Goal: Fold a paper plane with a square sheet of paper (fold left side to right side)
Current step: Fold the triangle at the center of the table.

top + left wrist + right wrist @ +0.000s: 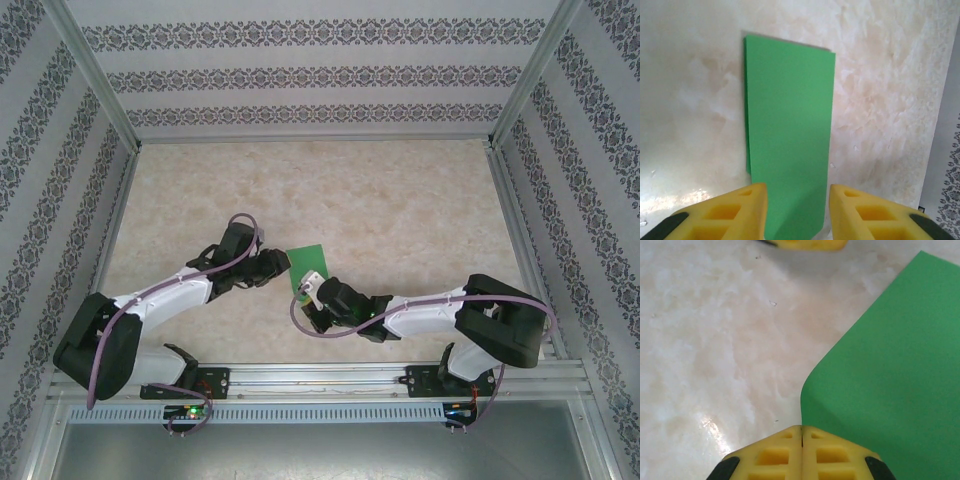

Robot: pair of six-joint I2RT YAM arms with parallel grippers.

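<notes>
The green sheet of paper (790, 130) lies on the table as a narrow rectangle, with a second layer peeking out along its left edge. In the top view the paper (308, 262) sits between both grippers. My left gripper (798, 210) is open, and its yellow fingers (747, 212) straddle the paper's near end. My left gripper (278, 265) is at the paper's left side. My right gripper (801, 432) is shut, and the paper (890, 370) curls up at its edge into the seam between the fingers. My right gripper (308, 288) sits at the paper's near edge.
The marble-patterned table (400, 210) stretches behind and to both sides of the paper. Patterned walls and metal frame posts (100, 90) enclose it. A yellow finger of the left gripper (805, 244) shows at the top of the right wrist view.
</notes>
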